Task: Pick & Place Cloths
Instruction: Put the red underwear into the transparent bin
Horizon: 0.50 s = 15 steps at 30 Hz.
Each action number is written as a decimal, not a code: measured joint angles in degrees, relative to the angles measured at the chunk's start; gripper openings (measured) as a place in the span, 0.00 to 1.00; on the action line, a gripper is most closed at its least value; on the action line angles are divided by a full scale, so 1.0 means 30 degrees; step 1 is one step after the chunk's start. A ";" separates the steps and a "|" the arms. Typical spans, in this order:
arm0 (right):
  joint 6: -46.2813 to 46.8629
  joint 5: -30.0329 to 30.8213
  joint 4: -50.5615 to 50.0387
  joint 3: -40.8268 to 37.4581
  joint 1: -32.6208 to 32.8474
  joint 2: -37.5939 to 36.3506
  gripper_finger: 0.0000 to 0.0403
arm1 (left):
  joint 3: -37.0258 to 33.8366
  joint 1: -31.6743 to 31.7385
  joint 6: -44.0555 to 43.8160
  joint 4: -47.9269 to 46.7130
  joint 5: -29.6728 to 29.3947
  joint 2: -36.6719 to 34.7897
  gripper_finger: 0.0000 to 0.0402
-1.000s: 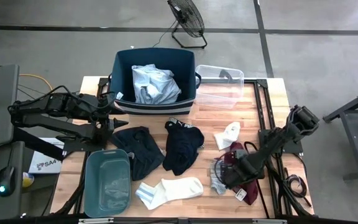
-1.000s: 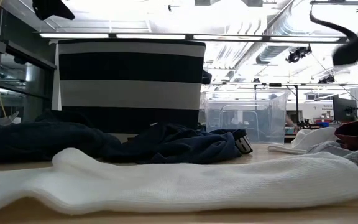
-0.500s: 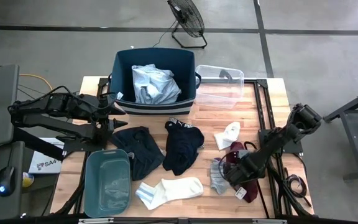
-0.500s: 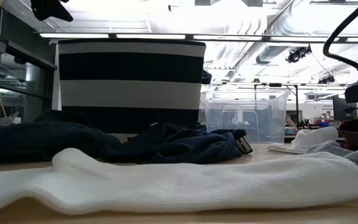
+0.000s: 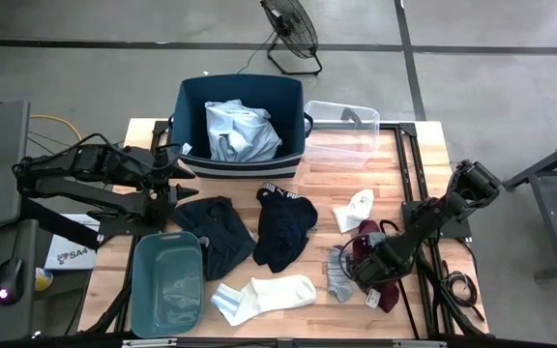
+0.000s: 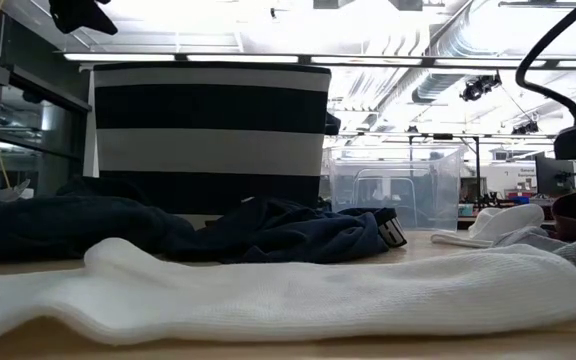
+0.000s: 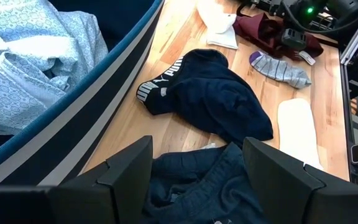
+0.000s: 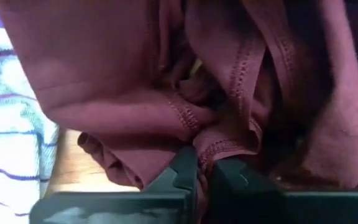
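Note:
The maroon piece (image 5: 369, 237) lies bunched on the table at the right, beside a grey striped sock (image 5: 337, 274). My right gripper (image 5: 366, 271) stands on it, shut on its folds (image 8: 185, 115). A navy piece (image 5: 283, 227), a black piece (image 5: 216, 232) and two white socks (image 5: 269, 293) (image 5: 356, 208) lie spread on the table's middle. The light blue shirt (image 5: 240, 130) sits inside the navy bin (image 5: 190, 106). My left gripper (image 5: 177, 179) hangs open and empty above the table, just left of the bin; its wrist view looks past the fingers (image 7: 197, 180) over the cloths. My right gripper pinches a bunched, hemmed fold of the maroon piece (image 8: 194, 134) between its two fingers; several layers are gathered there. The fingers come from above, pointing down. The piece lies slack on the table around them, next to the grey sock (image 8: 5, 124).
A teal tub (image 5: 167, 285) stands at the near left and a clear plastic tub (image 5: 341, 135) at the far right beside the bin. In the low view the long white sock (image 6: 288, 290) lies across the front, with the striped bin (image 6: 208, 135) behind.
My right gripper has come down onto the maroon piece; in the low view its arm has sunk at the right edge. The left arm and the other cloths have kept still.

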 joint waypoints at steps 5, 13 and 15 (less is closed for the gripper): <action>-0.0425 0.0398 -0.0189 0.0323 0.0000 -0.0774 0.02 | 0.0000 0.0001 0.0000 -0.0001 0.0000 -0.0004 0.61; -0.1348 0.3668 -0.4694 0.3179 -0.0022 -0.4098 0.01 | 0.0000 0.0001 -0.0007 0.0014 0.0007 0.0000 0.61; -0.1519 0.4579 -0.6146 0.4189 -0.0022 -0.4954 0.01 | 0.0000 0.0001 -0.0007 0.0021 0.0015 0.0005 0.61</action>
